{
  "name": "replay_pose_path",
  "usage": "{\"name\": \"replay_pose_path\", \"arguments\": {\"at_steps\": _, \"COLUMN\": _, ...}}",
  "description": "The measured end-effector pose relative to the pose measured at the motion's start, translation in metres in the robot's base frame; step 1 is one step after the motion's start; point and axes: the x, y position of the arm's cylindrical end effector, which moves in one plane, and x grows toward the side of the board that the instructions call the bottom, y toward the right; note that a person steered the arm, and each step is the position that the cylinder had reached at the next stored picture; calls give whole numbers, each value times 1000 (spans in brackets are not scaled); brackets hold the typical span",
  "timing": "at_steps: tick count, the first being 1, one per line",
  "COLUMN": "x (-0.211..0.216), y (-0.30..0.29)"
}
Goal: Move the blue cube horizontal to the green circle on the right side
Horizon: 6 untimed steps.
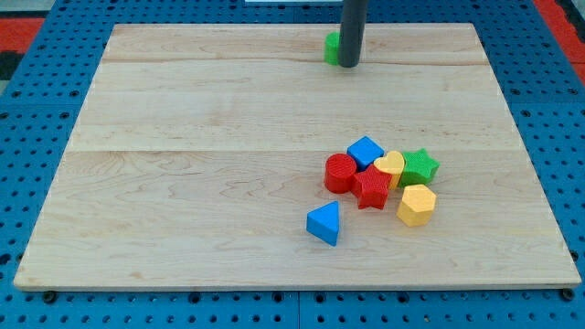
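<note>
Right of centre, frame: blue cube, top of a touching cluster beside red cylinder. Likely light, rigid, slides easily; push a flat face. Tip far off, touching green circle. No jaws.

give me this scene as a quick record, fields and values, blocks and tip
board: wooden table top
my tip: at the view's top, touching the green circle's right side
green circle: partly hidden behind the rod
blue cube: at the cluster's top, right of centre
cluster: red cylinder, red star, yellow heart, green star, yellow hexagon
blue triangle: apart, below the cluster's left
</note>
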Motion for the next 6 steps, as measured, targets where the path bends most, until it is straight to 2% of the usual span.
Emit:
{"name": "replay_pose_path", "arguments": {"at_steps": 1, "x": 0, "y": -29}}
{"name": "replay_pose_path", "arguments": {"at_steps": 3, "x": 91, "y": -56}}
{"name": "replay_pose_path", "arguments": {"at_steps": 6, "x": 190, "y": -23}}
